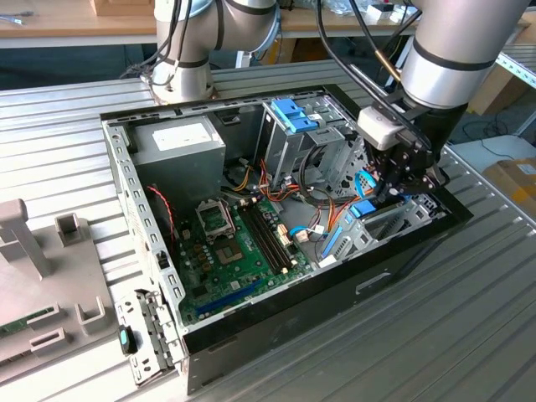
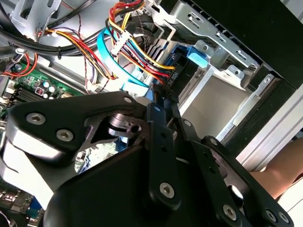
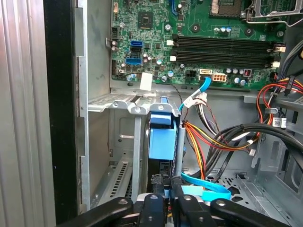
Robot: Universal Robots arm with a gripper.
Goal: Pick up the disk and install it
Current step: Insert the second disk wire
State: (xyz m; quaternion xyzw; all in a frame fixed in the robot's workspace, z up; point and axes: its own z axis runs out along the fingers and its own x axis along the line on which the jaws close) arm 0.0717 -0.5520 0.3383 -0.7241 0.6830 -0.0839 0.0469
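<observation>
Light-blue-railed disk [image 3: 161, 142], green motherboard [image 1: 230, 251], black pincer [image 3: 165, 208], blue latch [image 1: 293, 115].

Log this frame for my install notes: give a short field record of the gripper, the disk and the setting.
gripper: low inside the open computer case, at its exterior-view right end
fingers: drawn together in both wrist views
disk: blue-railed, standing on edge in the metal bay, right beside the gripper
cables: bundle close beside the disk
motherboard: exposed on the case floor
</observation>
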